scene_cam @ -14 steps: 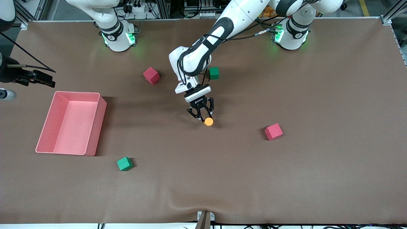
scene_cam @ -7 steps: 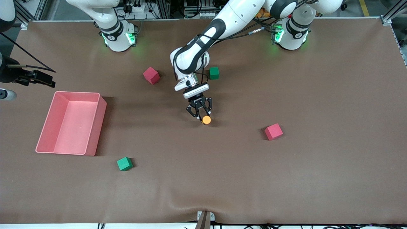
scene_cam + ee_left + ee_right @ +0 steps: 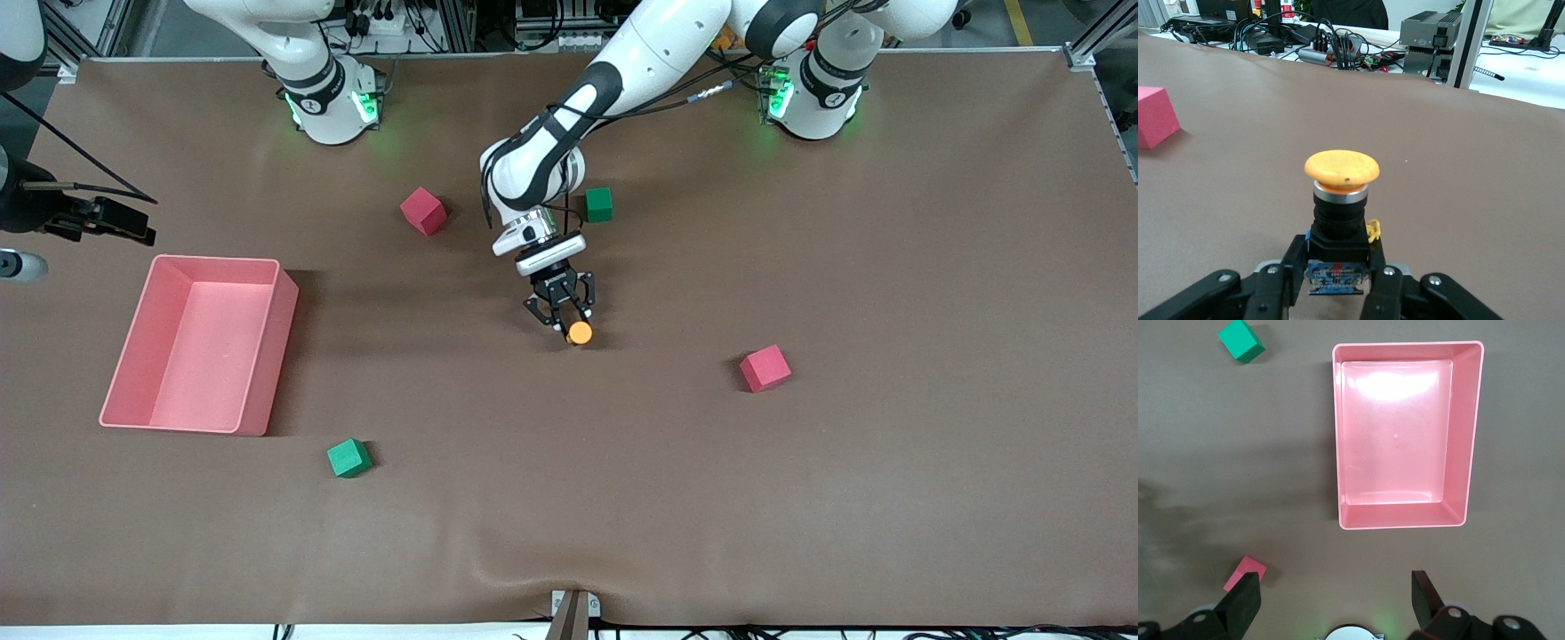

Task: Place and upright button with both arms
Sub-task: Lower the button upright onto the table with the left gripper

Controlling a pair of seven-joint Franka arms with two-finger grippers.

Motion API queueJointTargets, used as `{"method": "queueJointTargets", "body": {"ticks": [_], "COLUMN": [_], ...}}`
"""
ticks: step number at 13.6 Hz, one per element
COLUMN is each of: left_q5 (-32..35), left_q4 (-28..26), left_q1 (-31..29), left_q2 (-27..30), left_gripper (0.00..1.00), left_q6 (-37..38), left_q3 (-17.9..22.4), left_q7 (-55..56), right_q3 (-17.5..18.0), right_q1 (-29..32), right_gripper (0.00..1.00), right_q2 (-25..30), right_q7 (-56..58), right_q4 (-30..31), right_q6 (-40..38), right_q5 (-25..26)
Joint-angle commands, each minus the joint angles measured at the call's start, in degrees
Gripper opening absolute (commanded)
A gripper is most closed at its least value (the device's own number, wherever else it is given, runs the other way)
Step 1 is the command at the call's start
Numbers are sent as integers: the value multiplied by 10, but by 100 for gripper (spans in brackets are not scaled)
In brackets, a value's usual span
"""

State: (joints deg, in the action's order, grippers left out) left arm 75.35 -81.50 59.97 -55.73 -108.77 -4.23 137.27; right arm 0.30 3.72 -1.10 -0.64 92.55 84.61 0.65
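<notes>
The button [image 3: 580,332] has a round orange cap on a short black body. My left gripper [image 3: 562,313] is shut on that black body over the middle of the table, low above the brown mat. In the left wrist view the button [image 3: 1341,170] sticks out past the left gripper [image 3: 1337,259], cap end away from the fingers. I cannot tell whether it touches the mat. My right gripper [image 3: 1335,597] hangs open and empty high over the right arm's end of the table. It shows at the edge of the front view as the right gripper [image 3: 107,222] and waits there.
A pink bin [image 3: 271,364] stands toward the right arm's end, also under the right wrist camera as the pink bin [image 3: 1475,433]. Two red cubes [image 3: 423,211] [image 3: 765,368] and two green cubes [image 3: 599,204] [image 3: 348,458] lie scattered around the button.
My left gripper has come down with the button and drawn back a little toward the bases. The right arm has not moved.
</notes>
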Motion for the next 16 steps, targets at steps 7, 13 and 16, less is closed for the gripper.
{"method": "queueJointTargets", "body": {"ticks": [7, 13, 16], "left_q5": [46, 46, 46], "left_q4": [13, 14, 15], "left_q1": [9, 11, 11], "left_q2": [-28, -36, -36], "left_gripper": [3, 18, 41], "left_q6": [13, 15, 15], "left_q3": [5, 5, 5], "left_q7": [40, 40, 38], "right_q3": [2, 2, 2], "right_q1": [-4, -4, -4], "right_gripper": [100, 100, 100], "right_q2": [-2, -3, -3], "right_q7": [-9, -9, -9], "right_q4": [1, 1, 1], "right_q6": [3, 4, 4], "right_q5": [9, 9, 9]}}
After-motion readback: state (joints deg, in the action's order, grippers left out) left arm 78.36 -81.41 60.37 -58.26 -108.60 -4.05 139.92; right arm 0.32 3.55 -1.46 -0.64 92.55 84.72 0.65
